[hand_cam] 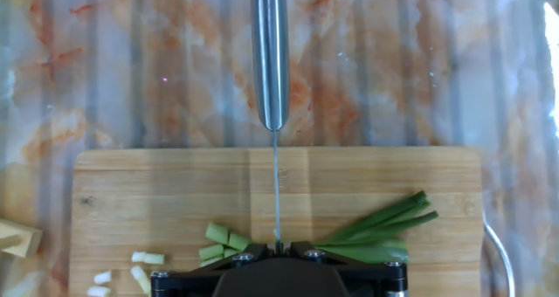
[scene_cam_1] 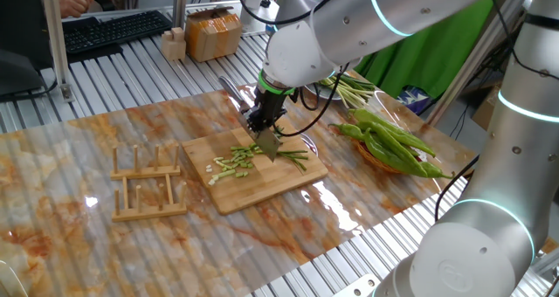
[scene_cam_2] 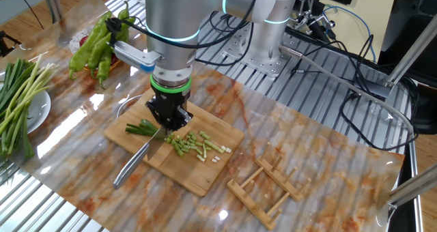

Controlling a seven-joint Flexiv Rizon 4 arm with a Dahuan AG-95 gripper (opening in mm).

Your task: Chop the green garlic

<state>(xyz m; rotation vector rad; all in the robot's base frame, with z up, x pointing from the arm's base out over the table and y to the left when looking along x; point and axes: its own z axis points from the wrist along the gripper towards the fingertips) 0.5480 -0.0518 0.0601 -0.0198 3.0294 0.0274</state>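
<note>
The green garlic lies on a wooden cutting board. Its left part is cut into short pale bits, and dark green stalk ends lie uncut to the right. My gripper is shut on a steel knife, blade down on the stalks between the cut bits and the uncut part. In the hand view the blade runs edge-on from my gripper to the handle, with bits on the left and stalks on the right on the board.
Glossy green peppers lie in a dish at the right, also seen in the other fixed view. A bundle of long uncut stalks rests on a plate. A wooden rack stands left of the board. Boxes and a keyboard sit behind.
</note>
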